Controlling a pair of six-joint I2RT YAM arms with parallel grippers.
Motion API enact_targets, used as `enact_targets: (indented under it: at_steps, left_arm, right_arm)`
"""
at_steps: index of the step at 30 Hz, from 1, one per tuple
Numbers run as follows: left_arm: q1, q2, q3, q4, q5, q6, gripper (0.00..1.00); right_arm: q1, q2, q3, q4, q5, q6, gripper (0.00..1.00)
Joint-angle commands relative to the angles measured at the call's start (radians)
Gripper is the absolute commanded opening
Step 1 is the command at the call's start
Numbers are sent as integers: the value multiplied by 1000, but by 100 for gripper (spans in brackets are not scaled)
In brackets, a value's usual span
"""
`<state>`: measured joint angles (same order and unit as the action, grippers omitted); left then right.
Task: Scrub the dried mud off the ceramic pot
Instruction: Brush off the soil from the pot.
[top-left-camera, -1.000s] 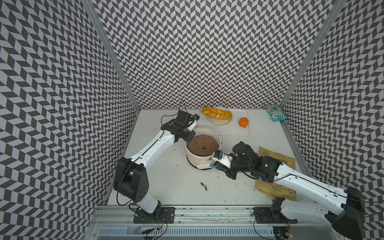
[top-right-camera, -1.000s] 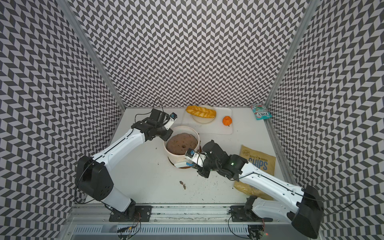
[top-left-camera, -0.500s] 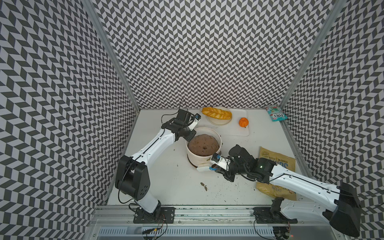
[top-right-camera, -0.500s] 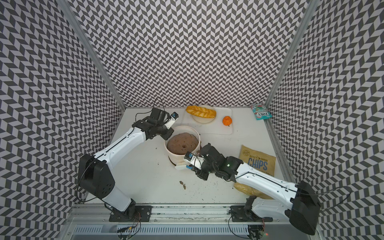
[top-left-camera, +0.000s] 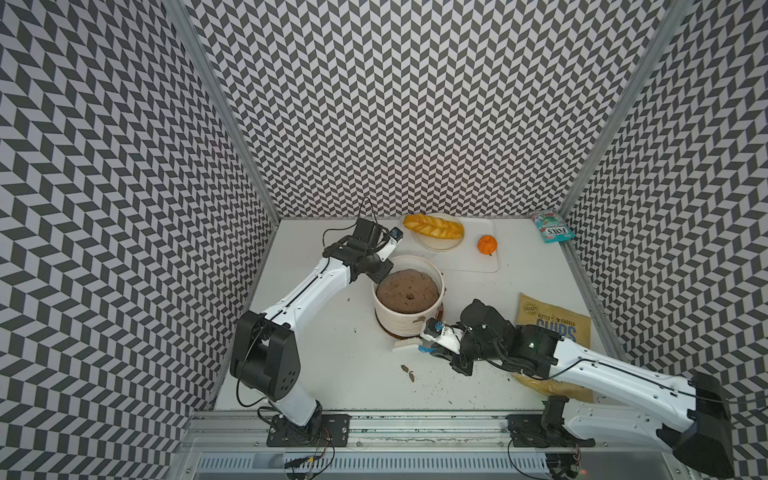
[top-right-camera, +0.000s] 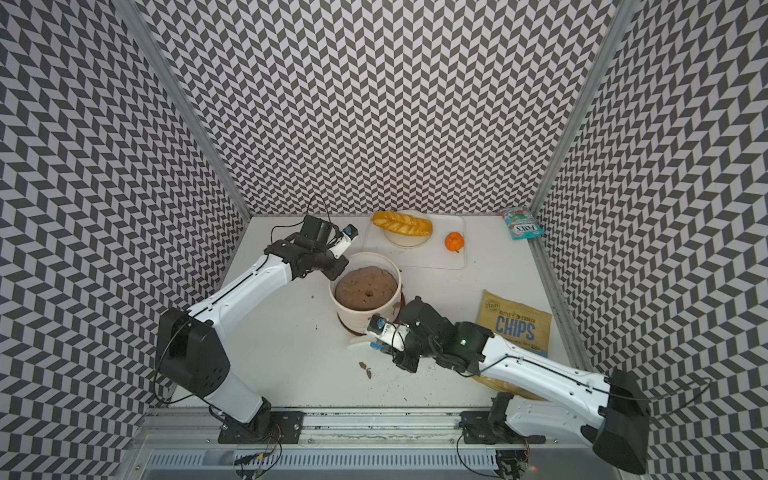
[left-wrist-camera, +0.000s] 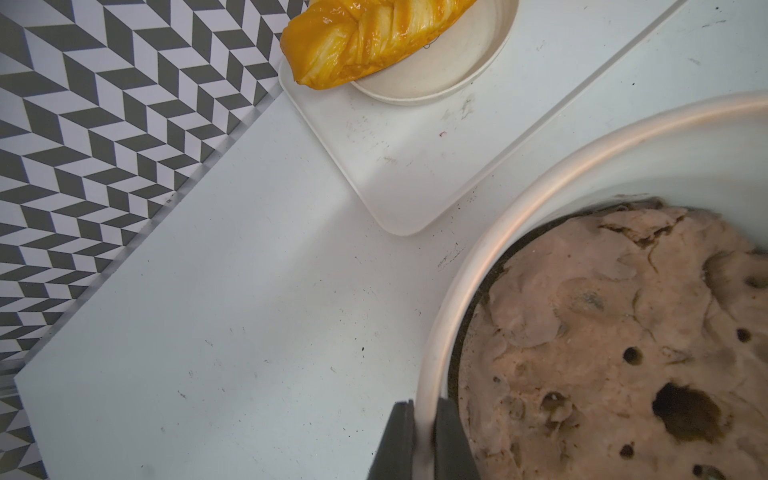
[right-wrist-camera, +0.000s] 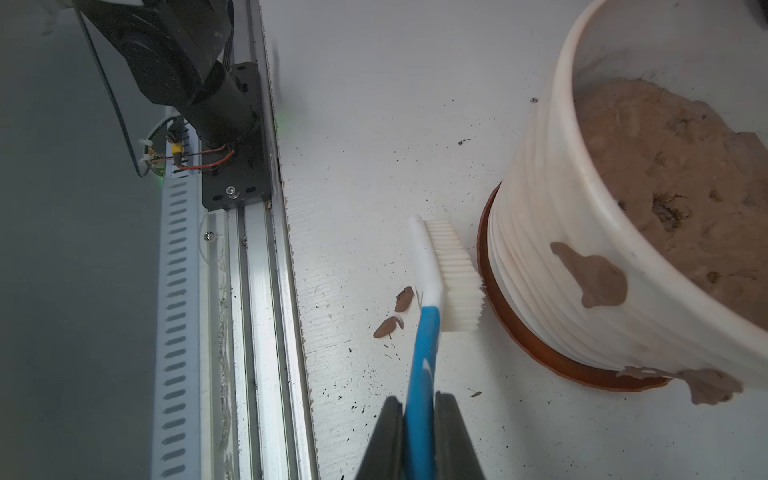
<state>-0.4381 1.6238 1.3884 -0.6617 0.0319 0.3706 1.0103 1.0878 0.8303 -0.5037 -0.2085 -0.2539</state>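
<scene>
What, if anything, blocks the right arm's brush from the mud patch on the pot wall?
Likely nothing. The brush, clamped in the right fingers, sits at the saucer just below the mud patch; nothing stands between.

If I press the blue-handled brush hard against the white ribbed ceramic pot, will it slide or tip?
Probably neither. The white ribbed ceramic pot is packed with brown soil, so likely heavy, and the left gripper pinches its rim. It sits on a brown saucer, which might skid on the smooth white table.
</scene>
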Motion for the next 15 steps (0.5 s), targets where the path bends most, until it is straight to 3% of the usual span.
enact_targets:
  at_steps: [1,8,15]
  left_arm:
    - [-13,-12,43,28,28,30,5]
    - [-13,-20,46,19,-5,12,20]
    - [-13,-21,74,5,-35,-43,44]
  right_arm:
    - [-2,-28,14,71,-8,5,0]
    - [-11,-12,28,55,0,1,0]
    - [-17,-6,31,48,8,0,0]
